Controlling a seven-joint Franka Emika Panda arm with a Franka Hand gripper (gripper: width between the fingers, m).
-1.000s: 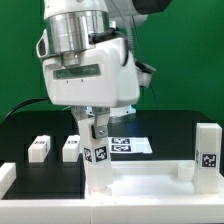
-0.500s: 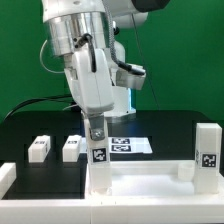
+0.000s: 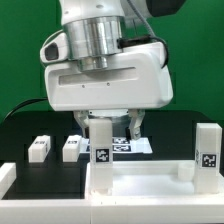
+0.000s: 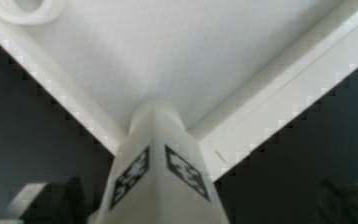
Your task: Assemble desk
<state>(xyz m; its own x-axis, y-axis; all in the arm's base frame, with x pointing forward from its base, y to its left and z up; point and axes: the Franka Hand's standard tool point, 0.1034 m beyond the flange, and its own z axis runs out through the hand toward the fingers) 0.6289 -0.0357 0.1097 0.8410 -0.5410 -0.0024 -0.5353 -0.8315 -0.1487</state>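
The white desk panel lies at the front of the table. One tagged white leg stands upright in the panel's corner on the exterior view's left. A second leg stands at the corner on the right. Two loose legs lie on the black table. My gripper hangs over the left leg with its fingers spread either side of it, open and apart from it. In the wrist view the leg rises between dark fingers, with the panel beyond it.
The marker board lies flat on the table behind the panel. A green backdrop closes the rear. The arm's big white hand hides much of the backdrop. A white block sits at the exterior view's left edge.
The hand has turned about its vertical axis, from broadside to edge-on and back to broadside. The leg in the left corner has stayed upright in place.
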